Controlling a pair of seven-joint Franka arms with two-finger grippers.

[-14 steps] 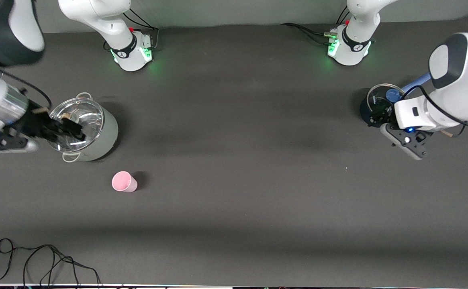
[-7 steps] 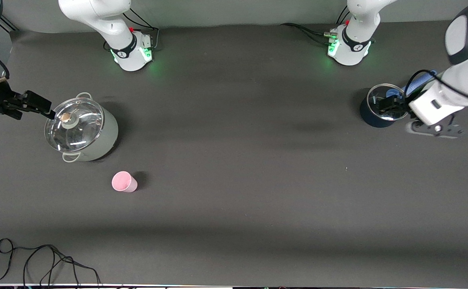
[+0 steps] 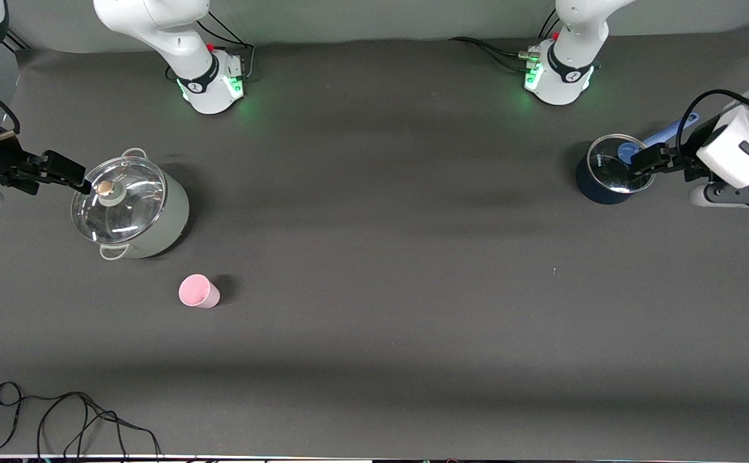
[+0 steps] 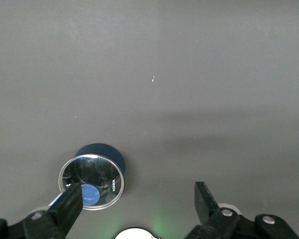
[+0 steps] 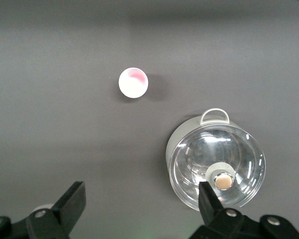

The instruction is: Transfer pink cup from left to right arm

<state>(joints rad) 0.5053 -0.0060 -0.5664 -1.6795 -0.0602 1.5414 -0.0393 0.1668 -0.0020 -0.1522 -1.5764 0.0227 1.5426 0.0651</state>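
Observation:
The pink cup [image 3: 198, 291] stands upright on the dark table, toward the right arm's end and nearer to the front camera than the grey pot. It also shows in the right wrist view [image 5: 133, 82], mouth up and apart from everything. My right gripper [image 3: 69, 175] is open and empty in the air over the rim of the grey pot's lid; its jaws stand wide in the right wrist view [image 5: 142, 204]. My left gripper [image 3: 644, 164] is open and empty over the dark blue pot's rim, its jaws wide in the left wrist view [image 4: 138, 201].
A grey pot with a glass lid [image 3: 131, 209] [image 5: 217, 167] stands toward the right arm's end. A dark blue pot with a glass lid [image 3: 609, 172] [image 4: 92, 179] stands toward the left arm's end. A black cable [image 3: 59, 418] lies by the front edge.
My right gripper has pulled back off the grey pot's lid toward the table's end. My left arm has swung outward toward its own end. The pink cup has not moved.

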